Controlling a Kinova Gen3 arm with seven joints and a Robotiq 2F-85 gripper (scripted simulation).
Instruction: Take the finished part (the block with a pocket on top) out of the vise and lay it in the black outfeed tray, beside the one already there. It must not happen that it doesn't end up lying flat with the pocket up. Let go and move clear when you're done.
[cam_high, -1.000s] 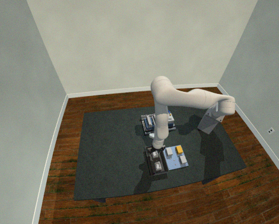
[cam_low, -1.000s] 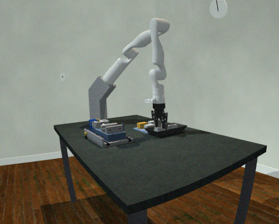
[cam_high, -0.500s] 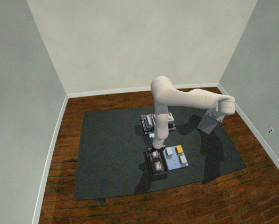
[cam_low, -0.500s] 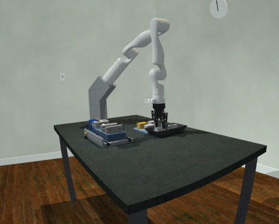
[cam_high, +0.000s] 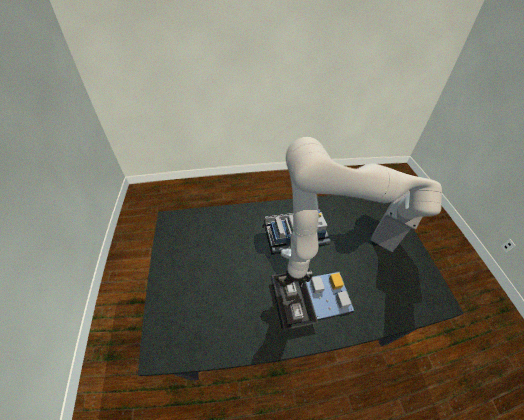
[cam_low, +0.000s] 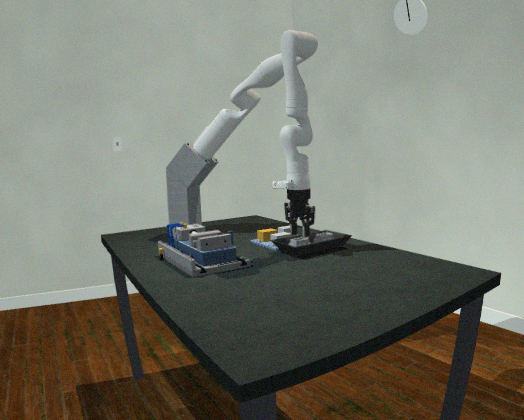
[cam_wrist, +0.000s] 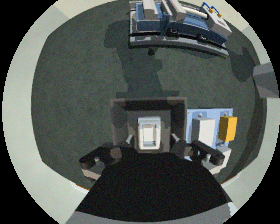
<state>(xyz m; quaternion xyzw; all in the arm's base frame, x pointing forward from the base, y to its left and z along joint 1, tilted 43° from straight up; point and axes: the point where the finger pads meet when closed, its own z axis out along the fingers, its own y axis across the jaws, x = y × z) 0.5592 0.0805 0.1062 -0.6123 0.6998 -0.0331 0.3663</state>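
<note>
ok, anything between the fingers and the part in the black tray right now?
Nothing visible. The gripper hangs open straight over the part, which lies in the black tray beside the other block. The wrist view shows it bare between the spread fingers, which hold nothing.

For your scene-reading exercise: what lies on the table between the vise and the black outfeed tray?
Only dark table top, crossed by the arm's shadow, separates the vise from the black outfeed tray. The wrist view shows this best.
</note>
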